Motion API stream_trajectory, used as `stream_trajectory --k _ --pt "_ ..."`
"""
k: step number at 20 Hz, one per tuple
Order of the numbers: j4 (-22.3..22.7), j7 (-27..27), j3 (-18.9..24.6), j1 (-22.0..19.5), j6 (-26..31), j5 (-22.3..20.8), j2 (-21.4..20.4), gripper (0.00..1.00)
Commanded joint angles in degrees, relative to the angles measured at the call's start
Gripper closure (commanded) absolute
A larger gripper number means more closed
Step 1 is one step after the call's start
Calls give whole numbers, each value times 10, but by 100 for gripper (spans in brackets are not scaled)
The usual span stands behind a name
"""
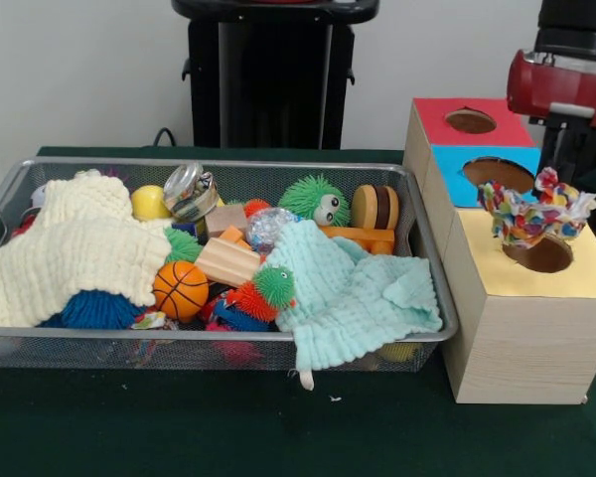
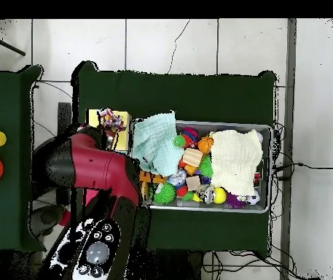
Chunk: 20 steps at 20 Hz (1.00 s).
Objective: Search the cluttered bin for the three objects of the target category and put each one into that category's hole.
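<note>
1. Multicoloured rope toy (image 1: 536, 211): held by the gripper above the yellow hole (image 1: 548, 254), partly over the opening, not yet dropped in.
2. Arm (image 1: 566, 84): directly above and behind toy.
3. Gripper: largely hidden; closed on the toy.

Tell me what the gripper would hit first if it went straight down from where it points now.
Most likely the wooden box, on its top close behind the rope toy that the gripper holds over the yellow hole. The gripper is largely hidden, so depth is uncertain.
</note>
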Motion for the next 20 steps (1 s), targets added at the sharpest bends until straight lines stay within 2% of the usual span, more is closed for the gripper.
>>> stream_trajectory --k 1,8,12,20 --pt "66 132 60 -20 -17 11 39 100" --pt "58 128 53 -17 31 14 42 100" --pt "70 144 75 -26 56 41 22 100" --pt "50 168 55 -4 112 61 15 100"
